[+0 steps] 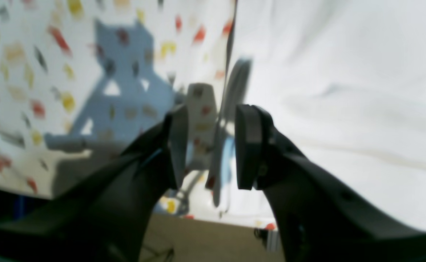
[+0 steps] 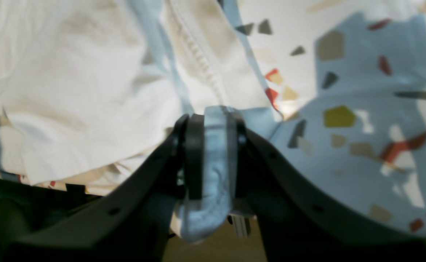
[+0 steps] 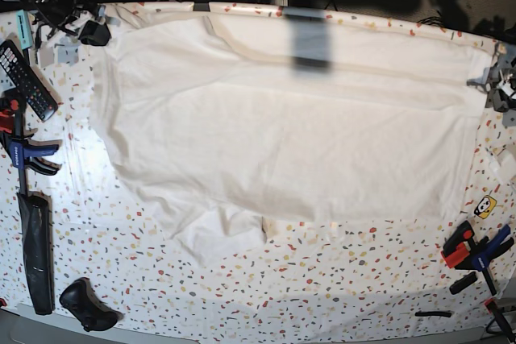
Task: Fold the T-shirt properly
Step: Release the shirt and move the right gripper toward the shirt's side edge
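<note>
At the table's far edge we see the T-shirt spread flat, long axis side to side | left gripper spread, hem just beside one finger | right gripper part open above a shirt corner | both ends equally near an arm.

A: Which items are blurred?

B: In the left wrist view, the left gripper, the T-shirt edge and the speckled tabletop are all out of focus. The object between the pads cannot be identified.

A: What is cut off or hidden?

B: In the base view, both arms fall mostly outside the frame. The clamp at the right edge is cropped. The right gripper hides part of the cloth fold.
</note>
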Action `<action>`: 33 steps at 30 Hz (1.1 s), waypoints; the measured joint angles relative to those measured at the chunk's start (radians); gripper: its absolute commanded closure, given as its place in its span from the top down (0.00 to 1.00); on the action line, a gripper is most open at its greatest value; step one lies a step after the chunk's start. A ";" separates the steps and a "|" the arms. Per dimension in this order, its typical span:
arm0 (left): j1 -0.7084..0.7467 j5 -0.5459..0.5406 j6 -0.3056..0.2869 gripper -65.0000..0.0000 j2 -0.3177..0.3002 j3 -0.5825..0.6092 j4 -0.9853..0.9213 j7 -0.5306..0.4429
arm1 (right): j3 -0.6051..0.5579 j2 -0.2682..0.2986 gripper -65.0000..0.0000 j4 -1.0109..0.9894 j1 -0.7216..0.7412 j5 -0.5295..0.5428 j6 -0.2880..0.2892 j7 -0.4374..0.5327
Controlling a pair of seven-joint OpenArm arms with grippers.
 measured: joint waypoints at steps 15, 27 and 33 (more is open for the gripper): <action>0.000 0.000 -0.001 0.33 0.006 0.000 0.174 -0.353 | 0.027 0.013 0.19 0.238 0.033 0.046 0.014 -0.060; -0.076 0.109 0.070 0.33 0.120 0.000 0.173 -0.447 | 0.098 -0.020 0.23 0.256 0.238 -0.025 0.014 0.005; -0.097 0.124 0.076 0.33 0.125 0.067 0.172 -0.441 | 0.098 -0.020 0.40 0.256 0.238 -0.063 0.014 0.052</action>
